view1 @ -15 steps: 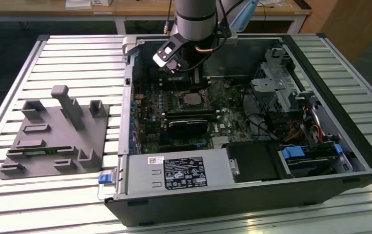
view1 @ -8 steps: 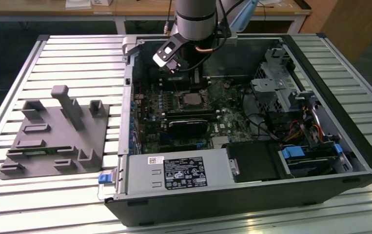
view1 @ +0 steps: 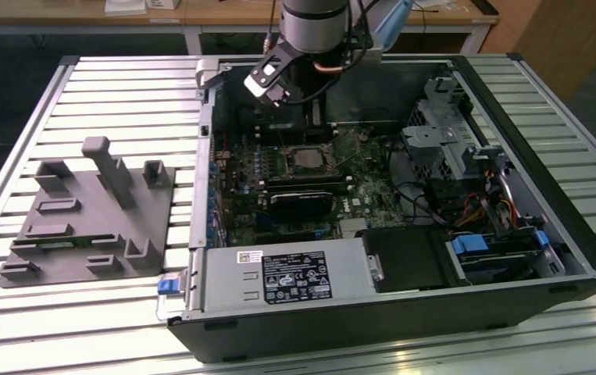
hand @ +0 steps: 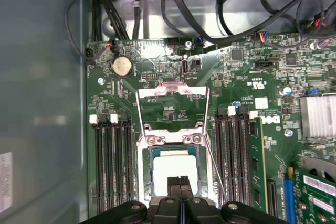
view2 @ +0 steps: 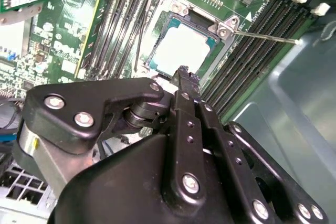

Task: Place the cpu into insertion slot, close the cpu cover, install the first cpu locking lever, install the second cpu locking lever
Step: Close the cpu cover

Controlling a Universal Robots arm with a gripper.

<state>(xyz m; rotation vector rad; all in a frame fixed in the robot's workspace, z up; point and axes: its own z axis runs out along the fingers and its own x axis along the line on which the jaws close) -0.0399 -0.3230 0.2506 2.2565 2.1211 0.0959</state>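
One cpu [hand: 175, 165] flat in insertion slot [hand: 173, 151]

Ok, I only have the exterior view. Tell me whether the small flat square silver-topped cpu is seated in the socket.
Observer: In the first wrist view, the small flat silver-topped cpu lies inside the dark square metal-rimmed insertion slot.
Operator: Report the cover.
Observer: The thin silvery cpu cover frame is folded back open, with green circuit board showing through its window.
Operator: Now the gripper.
Observer: The black gripper is shut and empty, at the cpu's edge.
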